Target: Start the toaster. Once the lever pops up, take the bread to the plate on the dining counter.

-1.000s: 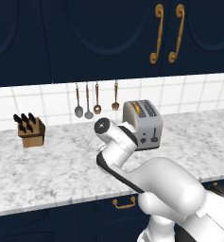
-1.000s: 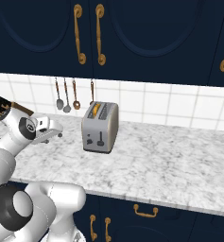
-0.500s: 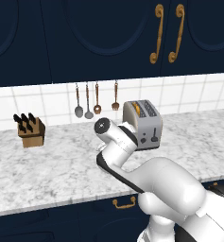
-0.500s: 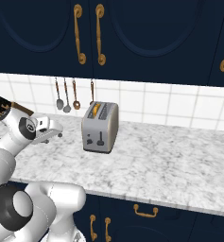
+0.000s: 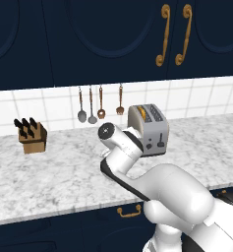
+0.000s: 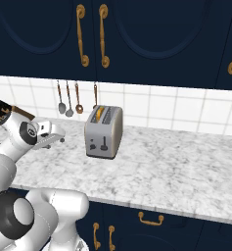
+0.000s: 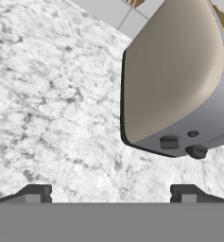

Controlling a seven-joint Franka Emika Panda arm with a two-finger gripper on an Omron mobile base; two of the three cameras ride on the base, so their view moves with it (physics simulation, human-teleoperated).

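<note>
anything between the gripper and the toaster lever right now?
Nothing visible. The open gripper hangs over bare counter beside the toaster, and the lever on its end face is unobstructed.

Right of centre, a silver toaster [image 5: 151,129] stands on the marble counter [image 5: 64,172], bread [image 5: 142,113] in one slot. The white arm [image 5: 137,167] rises from lower right, overlapping it. A knife block [image 5: 31,137] sits at left, utensils [image 5: 99,103] hang above.

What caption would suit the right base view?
Open gripper beside a silver toaster with bread in one slot, on a marble worktop.
</note>
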